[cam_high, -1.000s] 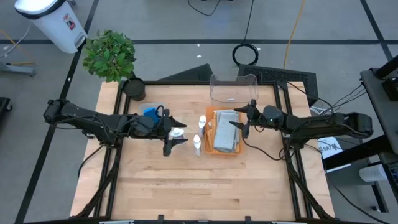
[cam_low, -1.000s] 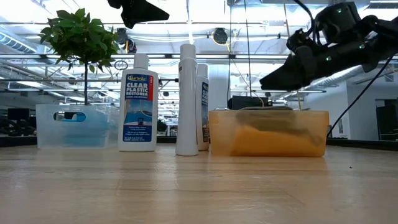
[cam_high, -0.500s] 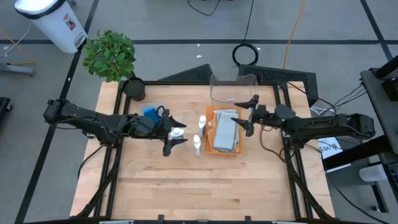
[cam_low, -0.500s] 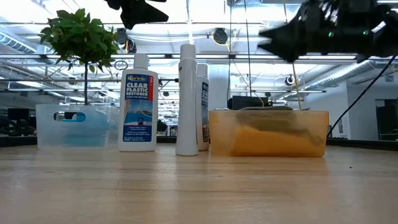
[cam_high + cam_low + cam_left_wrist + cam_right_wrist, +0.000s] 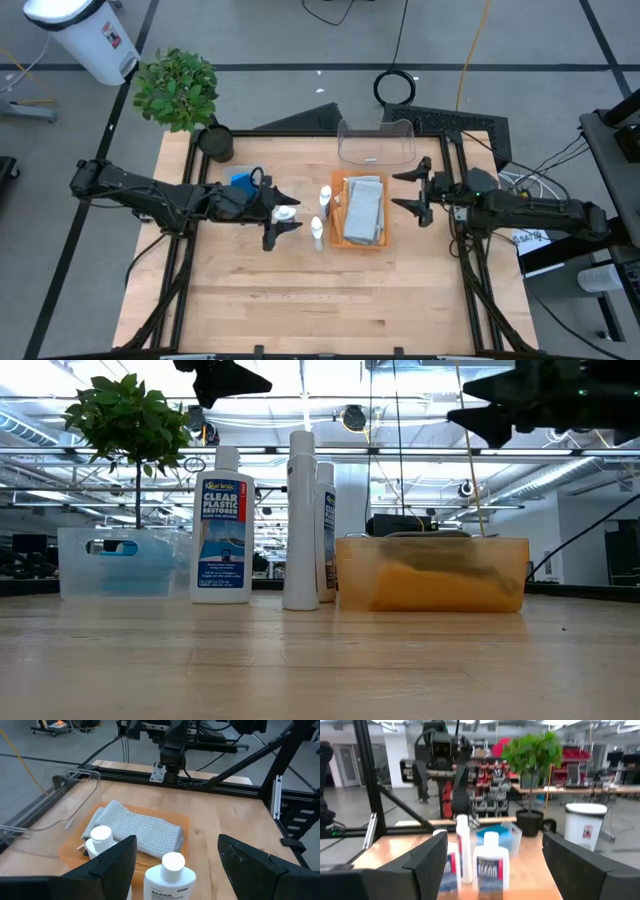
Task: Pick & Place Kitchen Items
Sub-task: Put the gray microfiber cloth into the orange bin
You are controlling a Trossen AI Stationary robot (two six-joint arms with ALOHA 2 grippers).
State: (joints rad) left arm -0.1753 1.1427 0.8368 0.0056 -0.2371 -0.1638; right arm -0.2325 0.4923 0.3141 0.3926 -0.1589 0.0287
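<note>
Three white bottles (image 5: 317, 212) with blue labels stand in a loose cluster near the middle of the table (image 5: 300, 300), just beside the left wall of the orange tray (image 5: 337, 235). A folded grey cloth (image 5: 364, 210) fills most of that tray; from the low view an orange layer shows under it through the tray wall, but whether that is another cloth cannot be told. Blue sponges (image 5: 241, 181) lie in a clear bin (image 5: 120, 560) toward the far left part of the table, largely covered by the left arm from above. A second clear bin (image 5: 375, 142) stands at the far edge, behind the tray.

The whole near half of the table is bare wood, open from the left edge to the right edge. A narrow strip of bare wood lies between the tray and the right edge.

The left gripper (image 5: 279, 217) hovers over the bottle nearest the sponges, fingers spread with that bottle's cap between them in the high view, clear of the bottles as seen from table height. The right gripper (image 5: 419, 190) hangs over the strip by the right edge, fingers spread wide and empty.

A second ago the right gripper was over the tray and the grey cloth; it has since drawn back toward the right edge and risen. The left gripper has not moved. The potted plant (image 5: 178, 90) stands on the far left corner.
</note>
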